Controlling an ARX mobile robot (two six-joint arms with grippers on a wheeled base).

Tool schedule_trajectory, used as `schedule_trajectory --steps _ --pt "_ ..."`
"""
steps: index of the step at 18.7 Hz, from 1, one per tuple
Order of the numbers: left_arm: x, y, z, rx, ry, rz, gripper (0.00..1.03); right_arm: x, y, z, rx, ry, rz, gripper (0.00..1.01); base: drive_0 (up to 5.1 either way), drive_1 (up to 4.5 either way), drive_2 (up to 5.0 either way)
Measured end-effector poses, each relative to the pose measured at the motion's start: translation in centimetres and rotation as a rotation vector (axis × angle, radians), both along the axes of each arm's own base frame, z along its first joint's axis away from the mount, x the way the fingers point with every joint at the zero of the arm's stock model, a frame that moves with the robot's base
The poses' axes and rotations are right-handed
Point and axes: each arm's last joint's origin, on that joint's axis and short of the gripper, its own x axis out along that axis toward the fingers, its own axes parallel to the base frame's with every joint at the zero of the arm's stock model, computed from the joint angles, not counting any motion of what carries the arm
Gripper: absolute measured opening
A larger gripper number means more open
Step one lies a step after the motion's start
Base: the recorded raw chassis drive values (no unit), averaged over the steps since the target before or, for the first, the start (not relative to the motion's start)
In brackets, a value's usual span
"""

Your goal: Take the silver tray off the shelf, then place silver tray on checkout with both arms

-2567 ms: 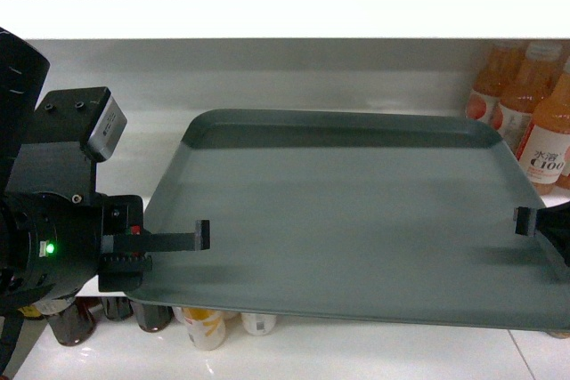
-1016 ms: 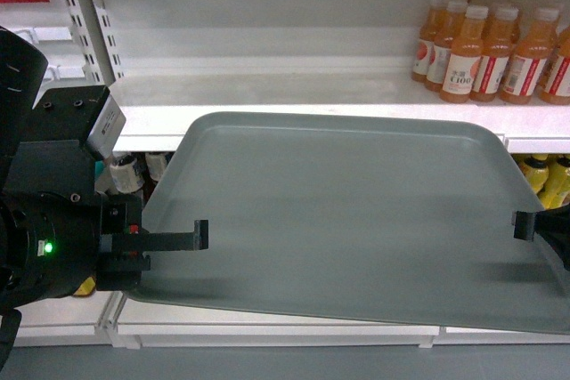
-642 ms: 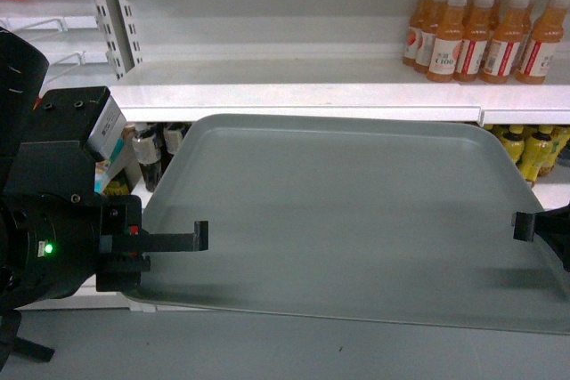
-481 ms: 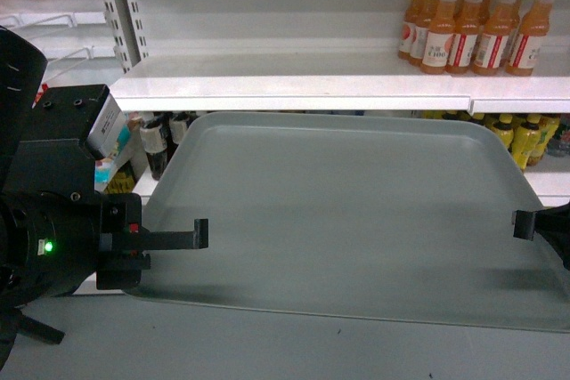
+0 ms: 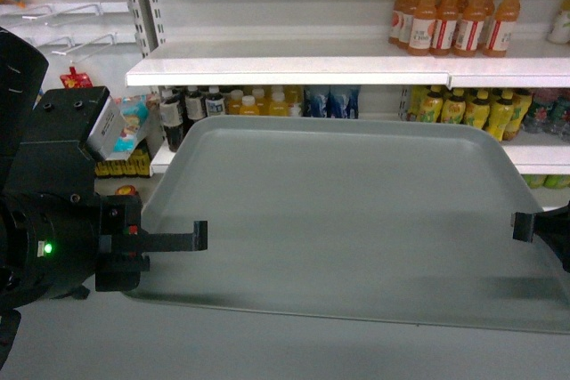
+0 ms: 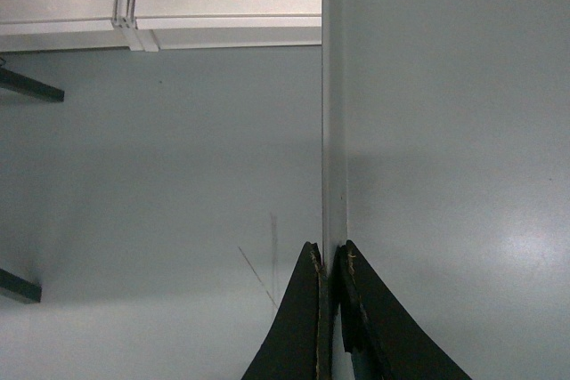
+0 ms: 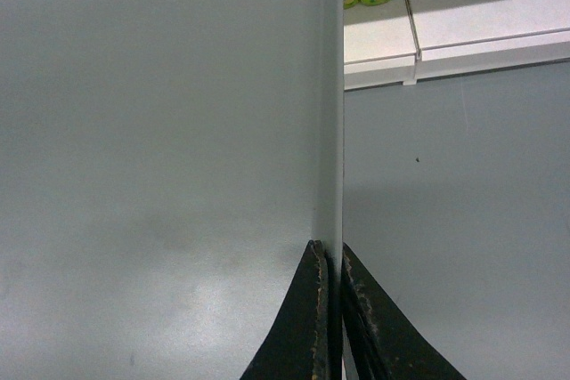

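The silver tray (image 5: 347, 211) hangs level in the air in front of me, clear of the shelf (image 5: 294, 67), which stands well behind it. My left gripper (image 5: 200, 236) is shut on the tray's left rim, and the left wrist view shows the rim (image 6: 333, 131) pinched between both fingers of that gripper (image 6: 331, 251). My right gripper (image 5: 521, 226) is shut on the right rim; in the right wrist view the tray (image 7: 160, 131) lies left of the clamped gripper (image 7: 331, 251). The checkout is out of view.
Orange drink bottles (image 5: 454, 15) stand on the shelf at the right, with rows of smaller bottles (image 5: 267, 100) on the board below. A slotted upright (image 5: 141, 6) is at the left. Grey floor (image 6: 160, 175) lies under the tray, and the shelf's base (image 7: 445, 33) is ahead.
The shelf has drawn away and risen higher in view, with more boards and floor showing. The tray stays held the same way between both grippers.
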Motion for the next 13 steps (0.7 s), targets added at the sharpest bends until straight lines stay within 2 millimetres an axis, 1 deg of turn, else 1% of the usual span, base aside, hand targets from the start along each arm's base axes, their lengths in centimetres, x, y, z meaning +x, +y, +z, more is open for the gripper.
schedule_trajectory --steps 13 --pt "0.02 0.01 0.03 -0.002 -0.004 0.000 0.03 0.00 0.00 -0.02 0.000 0.000 0.000 0.03 0.0 -4.32 4.3"
